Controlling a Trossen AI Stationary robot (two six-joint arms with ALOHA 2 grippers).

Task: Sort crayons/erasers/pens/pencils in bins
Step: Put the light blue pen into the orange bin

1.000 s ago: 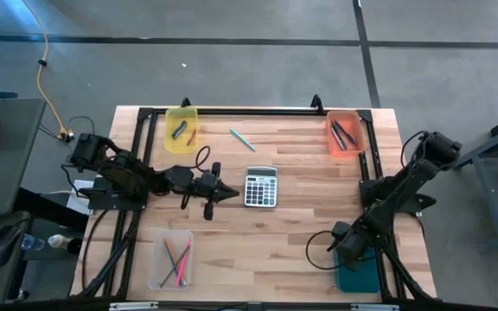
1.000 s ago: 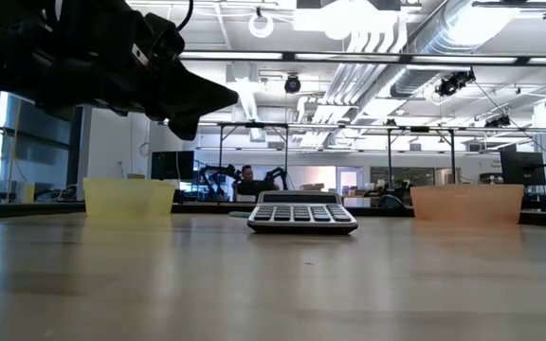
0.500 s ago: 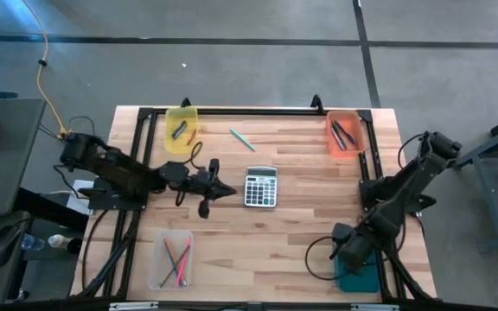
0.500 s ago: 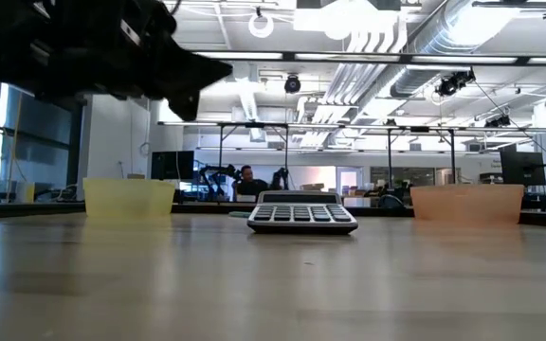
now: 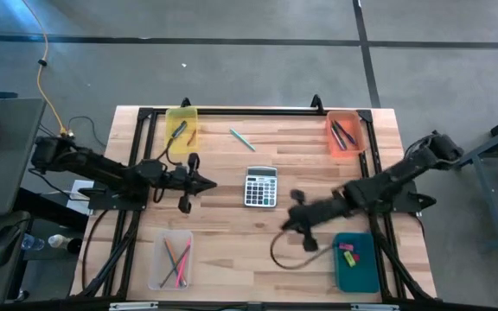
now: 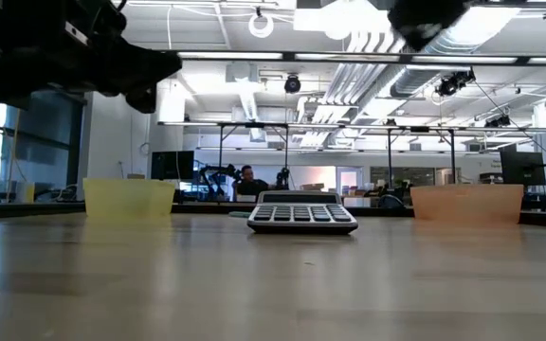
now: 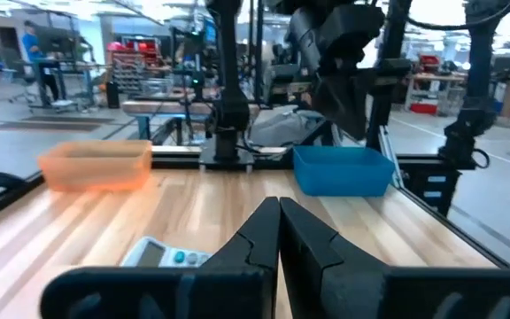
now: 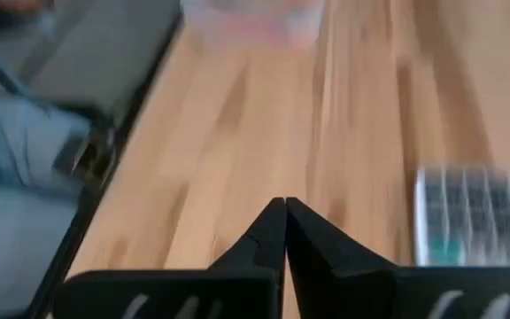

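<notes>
A green pencil (image 5: pixel 241 138) lies flat on the table beyond the grey calculator (image 5: pixel 260 186). The yellow bin (image 5: pixel 181 117) at the far left holds short sticks. The orange bin (image 5: pixel 344 117) at the far right holds dark pens (image 5: pixel 342 135). Near the front left, the clear bin (image 5: pixel 156 259) holds pencils (image 5: pixel 176 259). The teal bin (image 5: pixel 357 272) at the front right holds pink and yellow erasers (image 5: pixel 347 251). My left gripper (image 5: pixel 210 182) hangs shut and empty, left of the calculator. My right gripper (image 5: pixel 288 221) hangs shut and empty above the table, between the calculator and the teal bin.
Black frame rails (image 5: pixel 232 111) run along the table's far edge and down both sides. The calculator (image 6: pixel 301 213) stands mid-table, between the two grippers. Bare wood (image 5: pixel 240 250) lies between the clear bin and the teal bin.
My right gripper has risen from over the teal bin and swung toward the table's middle, rolling as it went; the erasers in that bin now show. My left gripper has drawn back from the calculator toward the table's left edge, staying shut.
</notes>
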